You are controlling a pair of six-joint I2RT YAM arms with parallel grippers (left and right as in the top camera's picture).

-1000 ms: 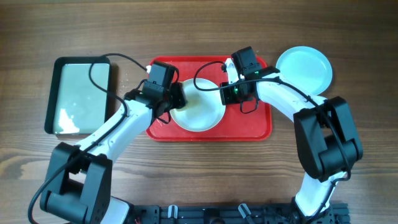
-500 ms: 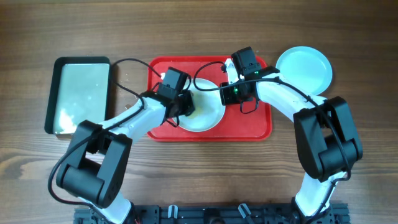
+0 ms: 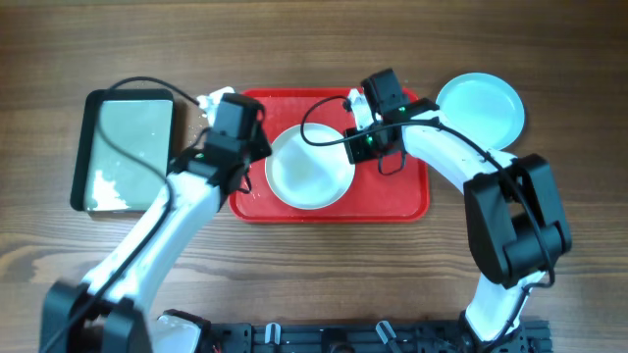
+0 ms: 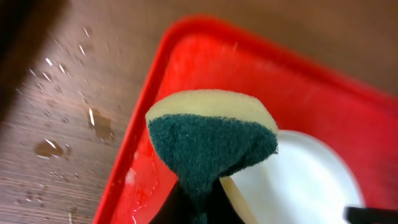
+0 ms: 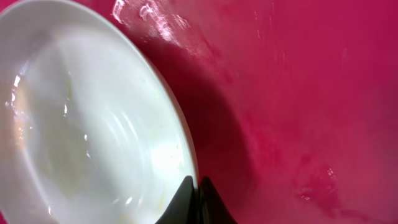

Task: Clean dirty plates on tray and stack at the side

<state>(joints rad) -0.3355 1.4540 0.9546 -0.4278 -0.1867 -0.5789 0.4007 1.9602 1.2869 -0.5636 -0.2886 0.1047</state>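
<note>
A white plate (image 3: 310,169) lies on the red tray (image 3: 402,191), its right rim raised. My right gripper (image 3: 351,145) is shut on that rim; in the right wrist view its jaws (image 5: 198,202) pinch the plate (image 5: 93,124) edge above the wet tray (image 5: 298,93). My left gripper (image 3: 218,106) is shut on a green-and-yellow sponge (image 4: 208,146), held over the tray's upper left corner (image 4: 205,68), clear of the plate (image 4: 298,180). A pale turquoise plate (image 3: 479,106) sits on the table right of the tray. I cannot tell if another lies beneath it.
A narrow black-rimmed tray (image 3: 81,147) with a pale green, wet inside stands left of the red tray. Water drops (image 4: 50,148) lie on the wooden table between them. Cables loop over both arms.
My left gripper has lifted the sponge off the white plate and moved left to the tray's upper left corner. The right gripper keeps its hold on the rim.
</note>
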